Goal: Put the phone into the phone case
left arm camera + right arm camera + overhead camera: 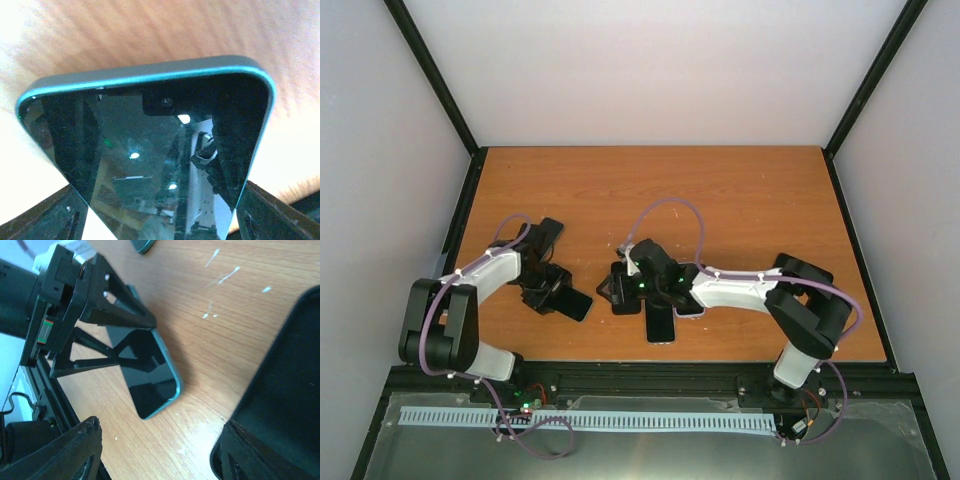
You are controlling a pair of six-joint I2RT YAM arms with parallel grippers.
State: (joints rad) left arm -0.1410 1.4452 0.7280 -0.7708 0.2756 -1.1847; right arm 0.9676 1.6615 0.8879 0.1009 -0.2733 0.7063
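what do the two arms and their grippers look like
Both the left arm and right arm have white links, black joints and a looping lilac cable. The left gripper and right gripper are black, with fingers built as triangular open frames. A green light glows at the right wrist.

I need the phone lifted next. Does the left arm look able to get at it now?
Probably yes: the phone lies between the jaws of the left gripper, nothing covering it; whether they grip it is unclear.
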